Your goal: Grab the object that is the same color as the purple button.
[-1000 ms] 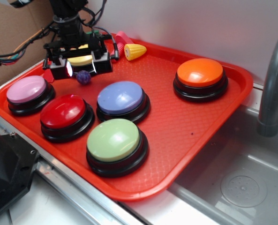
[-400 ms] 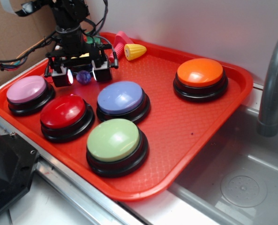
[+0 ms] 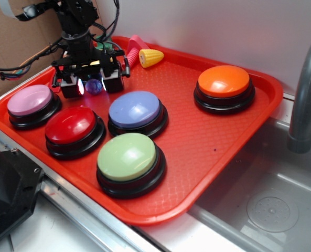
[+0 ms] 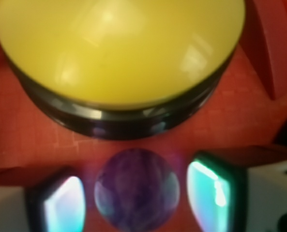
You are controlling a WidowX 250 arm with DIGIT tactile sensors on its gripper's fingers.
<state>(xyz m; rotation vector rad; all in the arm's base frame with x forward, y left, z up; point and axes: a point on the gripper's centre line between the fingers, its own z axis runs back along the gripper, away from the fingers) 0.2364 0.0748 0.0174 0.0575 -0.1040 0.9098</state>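
At upper left, the gripper fingers stand apart around the purple ball, the yellow button just behind.

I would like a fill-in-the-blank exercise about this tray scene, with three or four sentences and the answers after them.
1. The small purple ball lies between the two fingers of the hand, which is ____.
2. In the wrist view, the button just beyond the ball has a ____ dome.
3. All the buttons stand on a ____ tray.
4. Nearest the grey faucet stands the ____ button.

Missing words: open; yellow; red; orange
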